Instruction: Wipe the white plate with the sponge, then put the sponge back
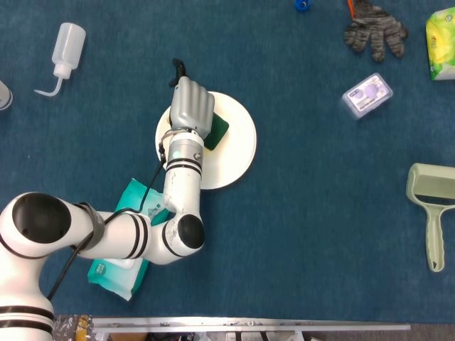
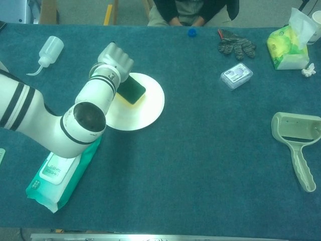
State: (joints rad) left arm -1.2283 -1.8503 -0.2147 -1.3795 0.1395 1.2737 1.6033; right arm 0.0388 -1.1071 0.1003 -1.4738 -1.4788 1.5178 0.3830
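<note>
The white plate [image 1: 231, 145] [image 2: 145, 108] lies on the blue cloth left of centre. My left hand [image 1: 190, 105] [image 2: 115, 57] grips a sponge [image 1: 217, 133] [image 2: 132, 89] with a dark green top and a yellow underside. It holds the sponge flat against the upper left part of the plate. Fingers curl over the sponge's left edge and hide part of it. My left forearm crosses the plate's left rim. My right hand appears in neither view.
A green wet-wipe pack [image 1: 121, 266] [image 2: 60, 170] lies under my left arm. A squeeze bottle [image 1: 64, 46] [image 2: 47, 50] sits far left. At right are a clear box [image 1: 367, 94], a glove [image 1: 375, 30], a yellow pack [image 1: 441, 39] and a lint roller holder [image 1: 431, 206].
</note>
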